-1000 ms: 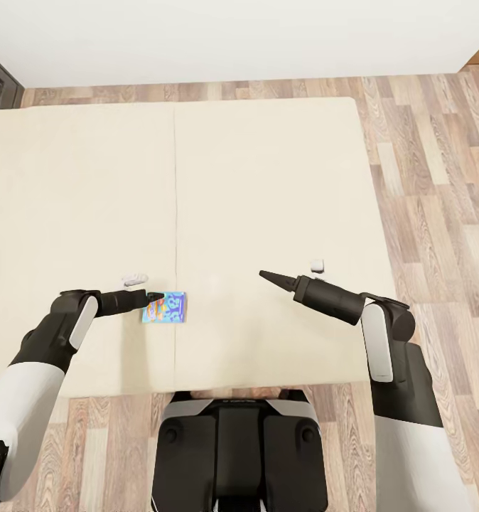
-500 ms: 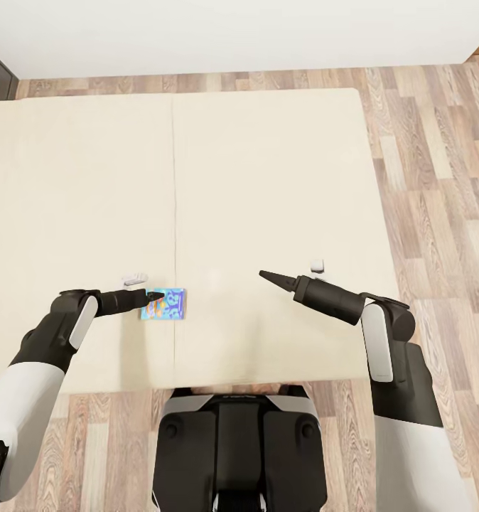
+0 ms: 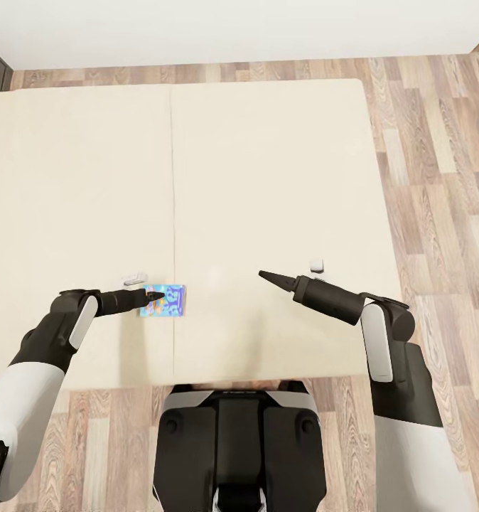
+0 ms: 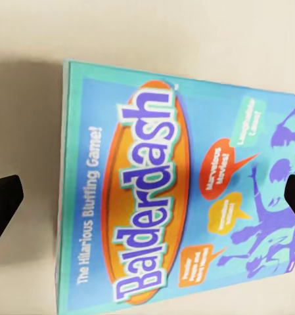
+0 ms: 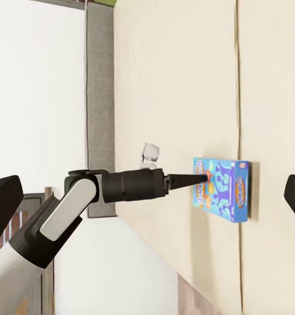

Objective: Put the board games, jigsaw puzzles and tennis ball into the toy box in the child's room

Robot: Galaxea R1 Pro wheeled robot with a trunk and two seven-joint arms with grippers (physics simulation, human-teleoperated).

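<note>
The left pincer [image 3: 156, 294] hangs spread wide over the flat blue "Balderdash" board game box with its orange oval and purple lettering [image 3: 164, 301], which lies untouched on the long cream-beige bed [image 3: 268, 178], near its front edge and just left of the seam. Further right, the right pincer [image 3: 262, 274] hovers above bare cover holding nothing, its tips parted in its wrist view. By my reckoning the job has barely begun: this game isn't yet gripped.
</note>
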